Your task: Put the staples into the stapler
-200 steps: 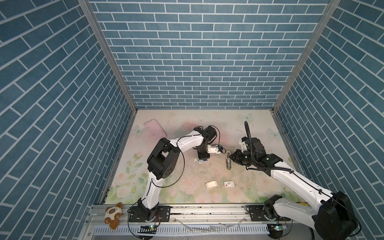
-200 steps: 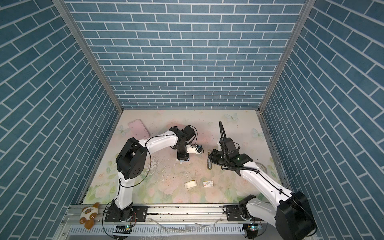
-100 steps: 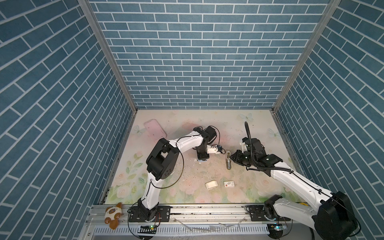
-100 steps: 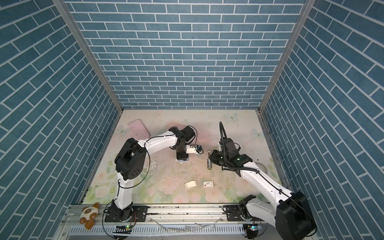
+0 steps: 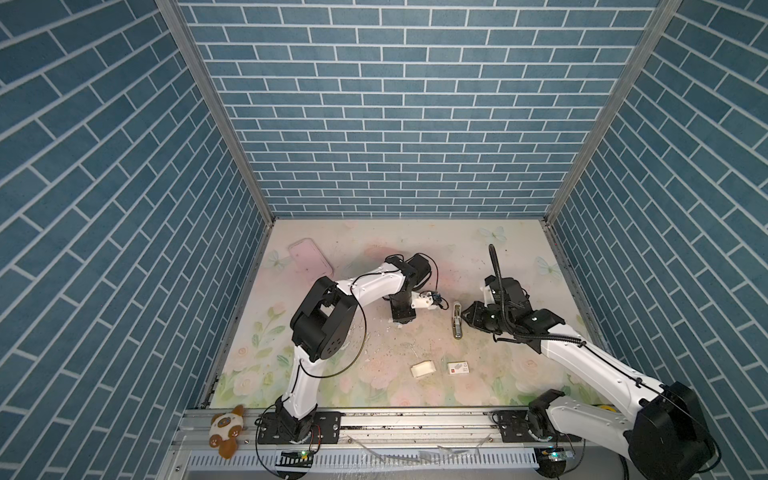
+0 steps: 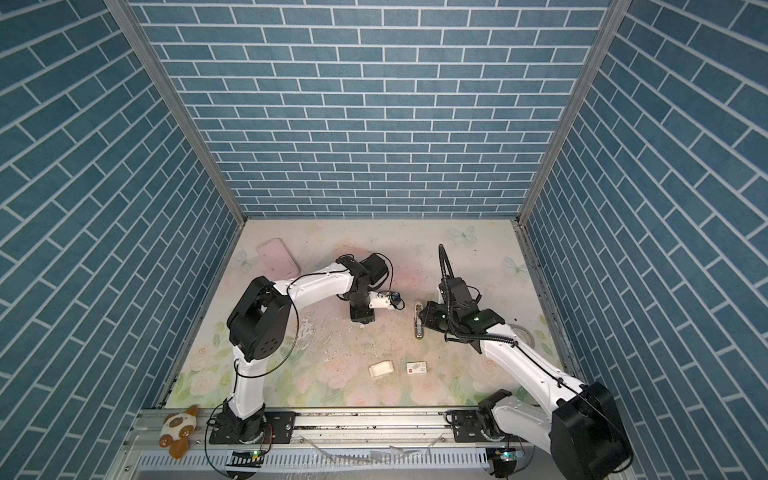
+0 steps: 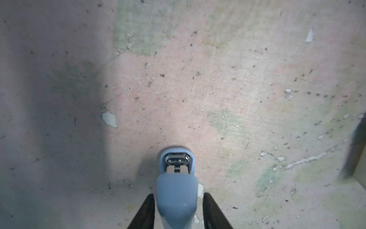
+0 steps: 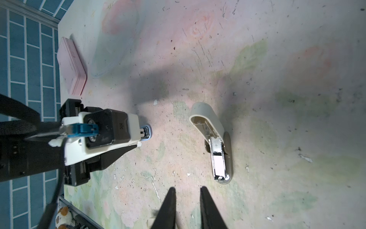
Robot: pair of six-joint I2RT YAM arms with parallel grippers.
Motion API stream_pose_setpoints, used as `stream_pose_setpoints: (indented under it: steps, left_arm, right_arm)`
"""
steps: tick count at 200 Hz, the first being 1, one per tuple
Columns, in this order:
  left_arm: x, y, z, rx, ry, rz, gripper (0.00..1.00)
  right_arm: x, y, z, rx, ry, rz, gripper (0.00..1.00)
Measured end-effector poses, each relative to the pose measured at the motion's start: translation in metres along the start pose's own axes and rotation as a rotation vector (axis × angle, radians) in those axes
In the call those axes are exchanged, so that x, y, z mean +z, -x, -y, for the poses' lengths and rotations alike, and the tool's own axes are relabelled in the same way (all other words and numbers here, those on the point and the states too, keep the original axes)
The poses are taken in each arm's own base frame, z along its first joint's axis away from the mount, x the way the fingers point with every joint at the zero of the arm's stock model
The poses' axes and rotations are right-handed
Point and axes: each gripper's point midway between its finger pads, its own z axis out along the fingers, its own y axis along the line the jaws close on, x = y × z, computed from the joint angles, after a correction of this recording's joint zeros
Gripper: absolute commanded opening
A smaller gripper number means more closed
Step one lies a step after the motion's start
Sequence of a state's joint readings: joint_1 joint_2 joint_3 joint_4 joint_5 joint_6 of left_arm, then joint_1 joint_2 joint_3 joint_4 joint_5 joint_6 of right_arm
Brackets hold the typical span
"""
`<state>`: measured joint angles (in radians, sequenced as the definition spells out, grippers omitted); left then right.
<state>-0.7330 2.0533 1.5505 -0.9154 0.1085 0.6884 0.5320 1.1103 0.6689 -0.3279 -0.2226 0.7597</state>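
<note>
The cream stapler (image 8: 208,119) lies on the floral mat (image 5: 374,237) with its lid standing open and its metal channel bared. Glare sits on that channel, so I cannot tell whether any staples lie in it. The right gripper (image 8: 187,198) hangs near it without touching, its two dark fingers apart with nothing between them; their bases are cut off by the frame edge. The blue stapler (image 7: 177,198) sits between the fingers of the left gripper (image 5: 402,321). A thin gap shows on either side, so the pincer stands slightly apart around it rather than clamped. Its rear end runs out of the wrist picture, and in both top views the arm hides it. Toward the front of the mat a white card tray (image 5: 423,368) and a red-marked sleeve (image 5: 458,368) lie side by side, not touching, well apart from both grippers — too small to show their contents. A pink case (image 5: 311,261) rests near the far left corner.
</note>
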Motion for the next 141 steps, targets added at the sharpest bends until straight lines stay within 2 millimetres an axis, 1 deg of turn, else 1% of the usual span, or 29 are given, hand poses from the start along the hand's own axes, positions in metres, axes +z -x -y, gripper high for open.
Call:
stream_pose_setpoints:
  steps: [19,39,63,82,117,141]
  left_arm:
    - [-0.005,0.000,0.002,0.001,0.000,0.012,0.52]
    - [-0.018,0.000,0.005,0.003,0.007,0.034,0.54]
    - [-0.043,0.000,0.008,0.004,0.035,0.077,0.56]
    - [-0.063,-0.002,0.012,-0.003,0.052,0.118,0.59]
    - [-0.101,-0.014,0.022,-0.046,0.076,0.207,0.63]
    - [-0.119,-0.026,0.024,-0.087,0.091,0.264,0.64]
  right_arm:
    - [0.002,-0.002,0.003,-0.010,-0.006,-0.006,0.30]
    - [0.005,-0.008,0.008,-0.022,-0.014,-0.019,0.32]
    - [0.012,-0.016,0.016,-0.027,-0.022,-0.035,0.33]
    - [0.019,-0.024,0.022,-0.039,-0.042,-0.061,0.33]
    - [0.034,-0.031,0.033,-0.075,-0.097,-0.096,0.36]
    - [0.045,-0.034,0.036,-0.100,-0.113,-0.111,0.37]
